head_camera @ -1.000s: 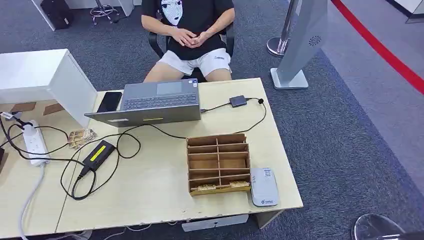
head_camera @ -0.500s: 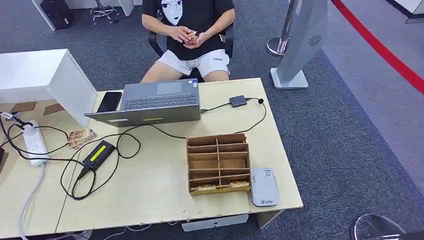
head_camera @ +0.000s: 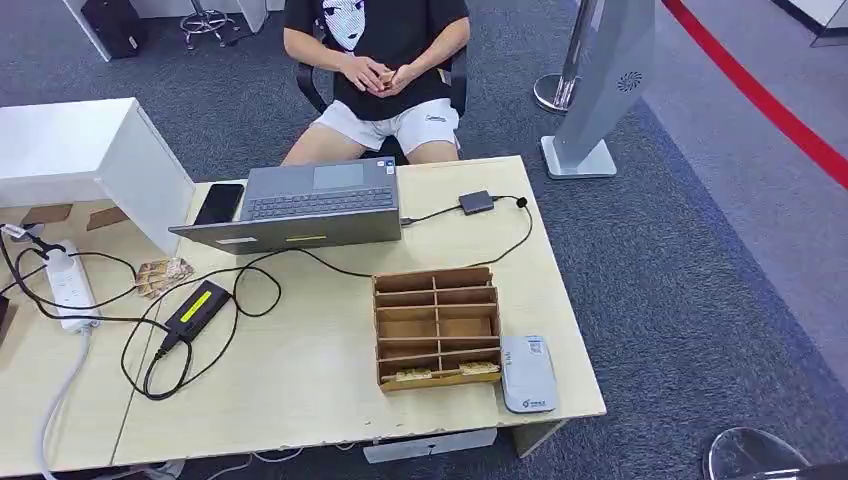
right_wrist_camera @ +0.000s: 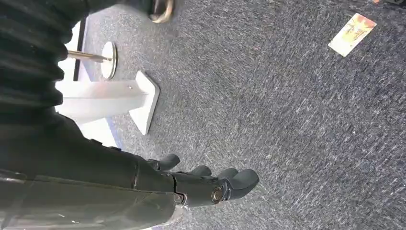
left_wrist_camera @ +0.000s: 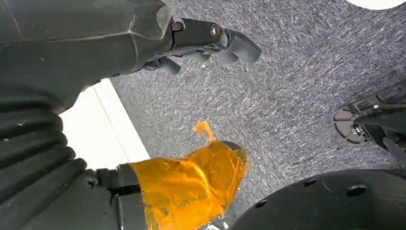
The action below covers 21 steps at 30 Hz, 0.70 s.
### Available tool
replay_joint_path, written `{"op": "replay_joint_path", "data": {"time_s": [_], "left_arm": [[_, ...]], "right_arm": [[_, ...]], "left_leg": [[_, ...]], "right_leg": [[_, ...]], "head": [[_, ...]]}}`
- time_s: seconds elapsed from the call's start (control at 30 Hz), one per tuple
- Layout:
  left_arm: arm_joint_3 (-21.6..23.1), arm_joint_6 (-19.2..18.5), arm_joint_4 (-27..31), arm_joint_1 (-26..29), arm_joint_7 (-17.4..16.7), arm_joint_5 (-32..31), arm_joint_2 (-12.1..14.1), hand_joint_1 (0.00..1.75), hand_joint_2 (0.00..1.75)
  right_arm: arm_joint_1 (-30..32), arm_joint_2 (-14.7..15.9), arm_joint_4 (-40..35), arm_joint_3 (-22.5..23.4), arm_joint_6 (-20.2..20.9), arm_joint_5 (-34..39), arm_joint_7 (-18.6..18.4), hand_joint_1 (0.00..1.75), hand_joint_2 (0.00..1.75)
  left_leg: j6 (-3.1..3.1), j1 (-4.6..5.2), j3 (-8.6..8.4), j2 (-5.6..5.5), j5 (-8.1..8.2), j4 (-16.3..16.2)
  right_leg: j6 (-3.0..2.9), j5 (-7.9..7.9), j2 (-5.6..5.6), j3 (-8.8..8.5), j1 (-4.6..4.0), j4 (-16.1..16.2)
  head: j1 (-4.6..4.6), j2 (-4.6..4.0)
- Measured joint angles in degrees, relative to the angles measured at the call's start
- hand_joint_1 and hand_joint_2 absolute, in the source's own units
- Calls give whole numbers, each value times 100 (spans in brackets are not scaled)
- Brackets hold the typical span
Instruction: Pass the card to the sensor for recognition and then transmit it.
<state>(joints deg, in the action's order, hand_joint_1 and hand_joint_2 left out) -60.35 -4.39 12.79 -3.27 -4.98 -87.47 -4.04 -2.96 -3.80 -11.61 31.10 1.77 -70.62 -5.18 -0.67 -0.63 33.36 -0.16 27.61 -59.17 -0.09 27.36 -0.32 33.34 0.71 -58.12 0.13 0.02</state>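
Your cards (head_camera: 438,374) sit in the front slots of the cardboard organizer (head_camera: 437,327), lower centre, beside the white card reader (head_camera: 528,372). Your left hand (left_wrist_camera: 201,40) and right hand (right_wrist_camera: 206,184) hang over carpet, fingers apart and empty, well away from them.

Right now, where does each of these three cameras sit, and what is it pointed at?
Head view: high on the robot, looking down at the desk, laptop, card holder and a seated person.
Left wrist view: behind the left robot hand, facing carpet.
Right wrist view: behind the right robot hand, facing carpet and a card lying there.
Both wrist views share the grey carpet.
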Motion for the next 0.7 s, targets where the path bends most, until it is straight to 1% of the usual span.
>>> {"op": "replay_joint_path", "data": {"time_s": [0.33,0.37,0.5,0.53,0.7], "left_arm": [[0,-13,0,0,0,0,-9,0,175],[0,-13,0,1,0,0,-9,0,175],[4,-13,0,1,0,0,-9,0,175],[4,-13,0,1,0,0,-9,0,0],[7,9,0,0,0,0,0,0,0]], "right_arm": [[-1,-2,0,52,-120,-4,15,0,0],[-1,-2,0,52,-118,-9,15,0,175],[-1,-4,0,55,-87,-55,17,0,175],[-1,-4,0,55,-59,-83,20,0,175],[-1,-4,0,57,-9,-98,20,0,175]], "left_leg": [[0,0,0,0,0,0],[0,0,0,0,0,0],[0,0,0,0,0,0],[0,0,0,0,0,0],[0,0,0,0,0,0]], "right_leg": [[0,0,0,0,0,0],[0,0,0,0,0,0],[0,0,0,0,0,0],[0,0,0,0,0,0],[0,0,0,0,0,0]], "head": [[0,-2],[0,-2],[0,-2],[0,-2],[0,-2]]}}
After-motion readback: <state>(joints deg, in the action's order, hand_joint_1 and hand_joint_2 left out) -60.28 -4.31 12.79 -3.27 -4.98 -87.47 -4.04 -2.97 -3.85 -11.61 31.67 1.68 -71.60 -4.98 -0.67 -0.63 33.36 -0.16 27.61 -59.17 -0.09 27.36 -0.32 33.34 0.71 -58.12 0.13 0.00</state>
